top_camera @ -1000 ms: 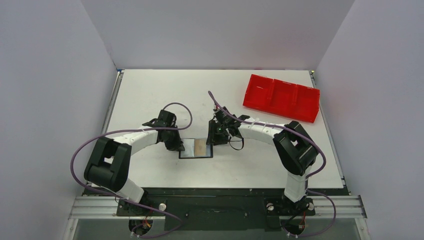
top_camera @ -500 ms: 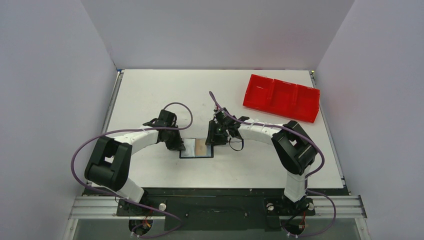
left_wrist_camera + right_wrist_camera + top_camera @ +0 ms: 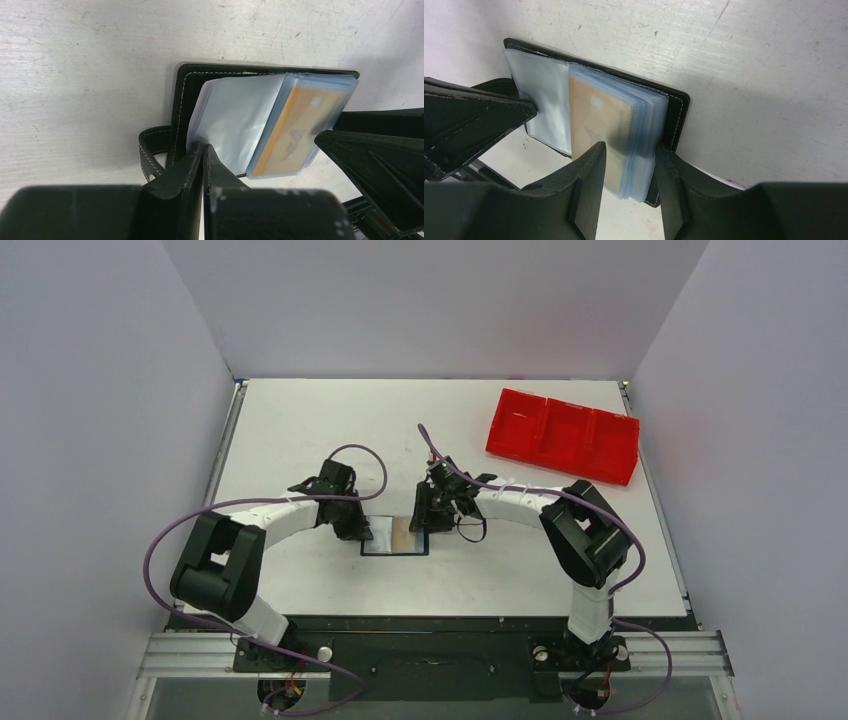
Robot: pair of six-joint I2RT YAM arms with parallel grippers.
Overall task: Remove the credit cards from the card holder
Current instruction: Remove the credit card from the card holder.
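Note:
The card holder (image 3: 394,538) lies open on the table between my two grippers, black leather covers (image 3: 182,100) spread flat and clear plastic sleeves (image 3: 646,130) fanned up. A gold/tan credit card (image 3: 596,120) (image 3: 295,132) sits inside the top sleeve. No other cards show. My left gripper (image 3: 355,528) (image 3: 204,149) is shut, its tips resting on the empty clear sleeve (image 3: 235,112) by the left cover. My right gripper (image 3: 426,520) (image 3: 629,155) is open and straddles the near edge of the sleeve stack. One of its fingers is over the gold card and the other is against the right cover (image 3: 676,115).
A red three-compartment tray (image 3: 563,434) stands at the back right of the white table (image 3: 300,420). The holder's strap loop (image 3: 150,150) sticks out beside my left fingers. Grey walls close in on both sides and the back.
The left gripper and the card holder have crept slightly to the right. The right gripper stays over the sleeve stack, hardly moved.

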